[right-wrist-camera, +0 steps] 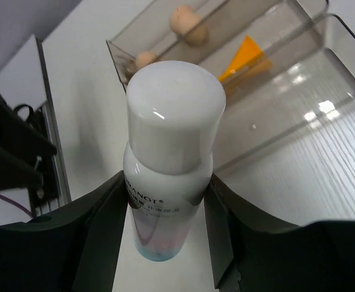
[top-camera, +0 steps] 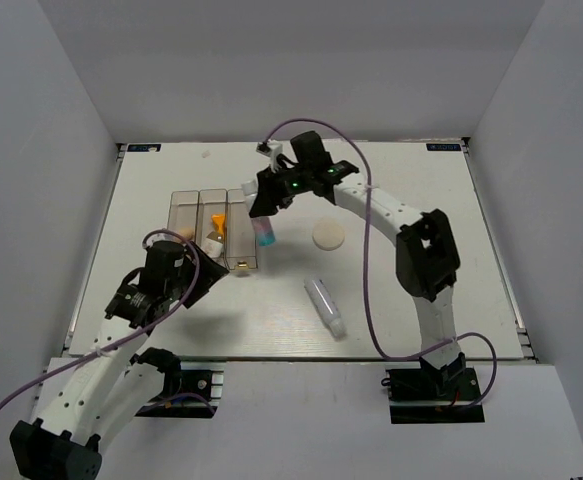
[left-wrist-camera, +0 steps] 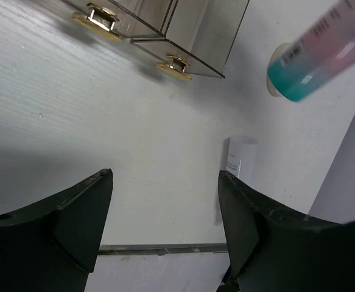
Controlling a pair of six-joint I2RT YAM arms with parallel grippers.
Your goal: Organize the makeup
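Left of the worktop's (top-camera: 421,200) centre, toward the far edge: three clear boxes (top-camera: 214,215) side by side. Just off their right-hand wall, a white-capped bottle (right-wrist-camera: 168,121) with a teal base. Hangs clear of the surface, base down and a little tilted, clamped around the body just below the cap by the right fingers (right-wrist-camera: 101,228). Not yet inside any box.

Spread wide and empty, the left fingers (left-wrist-camera: 73,213), well above the worktop near the boxes' near ends and touching nothing.

Already boxed: beige sponges (right-wrist-camera: 182,19) in the leftmost, an orange flared piece (right-wrist-camera: 245,53) in the middle one. Loose on the worktop: a round cream puff (top-camera: 329,236) right of the bottle, and a pale tube (top-camera: 325,305) lying closer to the near edge.

Likely trouble from here:
- The base catching a thin box rim on the way down, because of that tilt, then shoving or tipping a light box.
- A slick body sliding through a grip taken on so narrow a band.
- Two arms crowding the same boxes and knocking together.

Hard to make out:
- The contents of the left two boxes' near ends, partly under the left arm (top-camera: 101,370).
- The small white piece (top-camera: 248,187) by the boxes' far end, too small to name.
- The label print, too fine to read.
- The bottle's cap in the left wrist view, cut off by the frame.
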